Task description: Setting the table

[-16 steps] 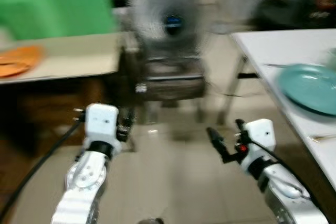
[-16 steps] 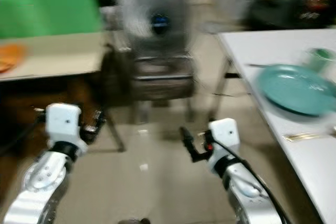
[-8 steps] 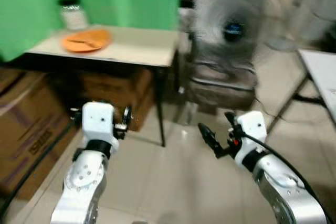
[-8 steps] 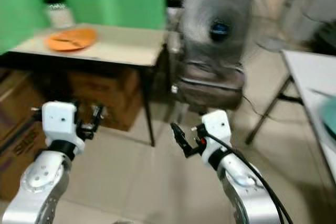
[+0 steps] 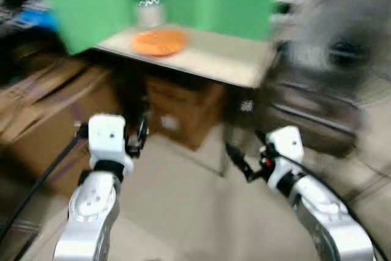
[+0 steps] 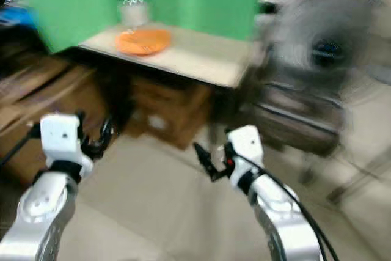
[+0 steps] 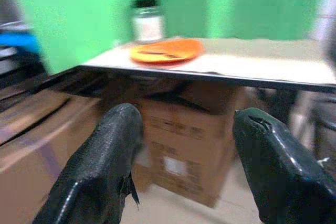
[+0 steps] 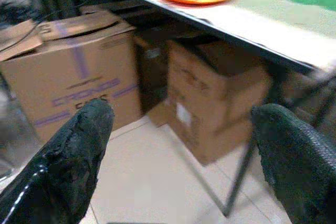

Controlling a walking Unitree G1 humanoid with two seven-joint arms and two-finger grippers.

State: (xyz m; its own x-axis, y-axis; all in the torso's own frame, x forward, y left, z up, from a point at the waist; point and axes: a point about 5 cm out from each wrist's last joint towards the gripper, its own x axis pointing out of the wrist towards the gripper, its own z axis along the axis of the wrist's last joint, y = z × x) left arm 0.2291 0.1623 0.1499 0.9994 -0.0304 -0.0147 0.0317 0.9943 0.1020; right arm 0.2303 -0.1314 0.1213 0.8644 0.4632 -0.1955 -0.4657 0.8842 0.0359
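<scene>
Left gripper (image 7: 181,166) and right gripper (image 8: 181,156) both empty, fingers spread apart (views blurred). Ahead: orange plate (image 5: 159,42) beside jar (image 5: 148,9) on table (image 5: 226,65); cardboard boxes (image 8: 79,66) underneath.

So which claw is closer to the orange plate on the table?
Left. The left claw is in front of the table, higher than the orange plate. The right claw hangs farther off toward the fan. Both are open and empty.

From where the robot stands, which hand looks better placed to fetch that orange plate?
Probably the left hand: the orange plate lies on the table's left part, roughly ahead of that arm. Both hands are open and empty.
</scene>
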